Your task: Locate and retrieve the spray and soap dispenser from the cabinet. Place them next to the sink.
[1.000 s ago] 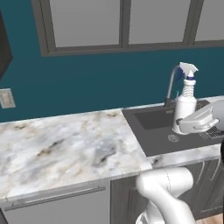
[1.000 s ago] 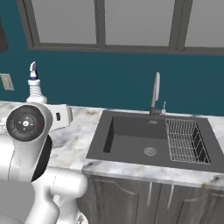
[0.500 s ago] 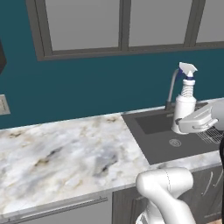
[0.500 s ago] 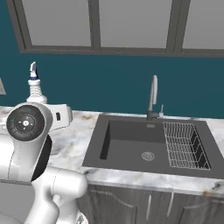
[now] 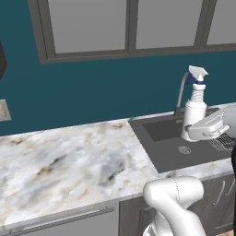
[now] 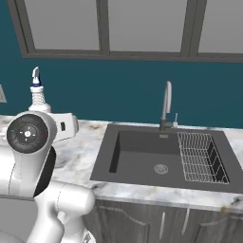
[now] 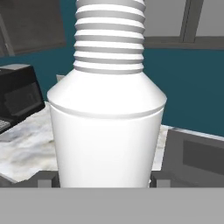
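Note:
The spray (image 5: 195, 109) is a white bottle with a ribbed neck, a dark blue collar and a white trigger. It stands upright in the air in front of the sink's (image 5: 171, 144) left part, and my gripper (image 5: 203, 131) is shut on its lower body. In the hand view the spray (image 7: 107, 118) looms close, with a dark fingertip (image 7: 46, 180) at each side of its base. The right base view has the spray's top (image 6: 37, 93) rising behind my arm, left of the sink (image 6: 142, 159). The soap dispenser is out of view.
A silver gooseneck faucet (image 6: 166, 105) stands behind the basin, and a wire rack (image 6: 199, 156) lies in its right part. Marble counter (image 5: 64, 161) stretches left of the sink. There is a wall outlet (image 5: 3, 110) and a black appliance (image 7: 19, 94).
The whole scene has slid slightly down and grown nearer in both base views, so the base has moved forward. The spray stays in my grip at the same place relative to the arm.

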Robot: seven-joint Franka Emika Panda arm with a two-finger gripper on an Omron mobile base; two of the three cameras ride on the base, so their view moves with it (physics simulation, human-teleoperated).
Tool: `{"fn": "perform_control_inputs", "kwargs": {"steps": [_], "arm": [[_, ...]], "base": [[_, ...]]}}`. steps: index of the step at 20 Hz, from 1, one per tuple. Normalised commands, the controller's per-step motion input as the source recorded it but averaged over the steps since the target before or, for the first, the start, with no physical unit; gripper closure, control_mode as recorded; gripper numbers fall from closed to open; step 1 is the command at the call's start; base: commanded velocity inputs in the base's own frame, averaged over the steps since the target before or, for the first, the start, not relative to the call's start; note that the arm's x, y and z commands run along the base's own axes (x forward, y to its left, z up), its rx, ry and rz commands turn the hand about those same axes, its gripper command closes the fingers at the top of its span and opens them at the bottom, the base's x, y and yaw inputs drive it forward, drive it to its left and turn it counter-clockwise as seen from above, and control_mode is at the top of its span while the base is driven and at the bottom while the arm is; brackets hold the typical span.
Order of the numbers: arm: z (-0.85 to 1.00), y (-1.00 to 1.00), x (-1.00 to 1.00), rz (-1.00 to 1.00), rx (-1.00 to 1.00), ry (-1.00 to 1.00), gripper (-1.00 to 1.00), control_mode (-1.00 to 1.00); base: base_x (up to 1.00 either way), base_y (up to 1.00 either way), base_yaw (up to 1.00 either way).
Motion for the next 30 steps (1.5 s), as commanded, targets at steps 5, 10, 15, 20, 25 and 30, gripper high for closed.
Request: {"fn": "perform_control_inputs", "kwargs": {"steps": [5,10,15,20,25,30], "arm": [[-0.03,-0.07,0.14,0.04,0.0,-0.02,1.0,-1.0],[-0.19,-0.19,0.56,0.24,0.04,-0.05,1.0,-1.0],[-0.51,0.09,0.57,0.31,0.01,-0.01,1.0,-1.0],[-0.62,0.05,0.62,0.17,-0.08,-0.01,1.0,-1.0],[-0.49,0.03,0.59,0.03,-0.07,-0.08,1.0,-1.0],[-0.45,0.02,0.61,0.0,-0.05,-0.04,1.0,-1.0]], "base": [[0.01,0.0,0.0],[0.0,0.0,0.0],[0.0,0.0,0.0],[0.0,0.0,0.0],[0.0,0.0,0.0],[0.0,0.0,0.0]]}}
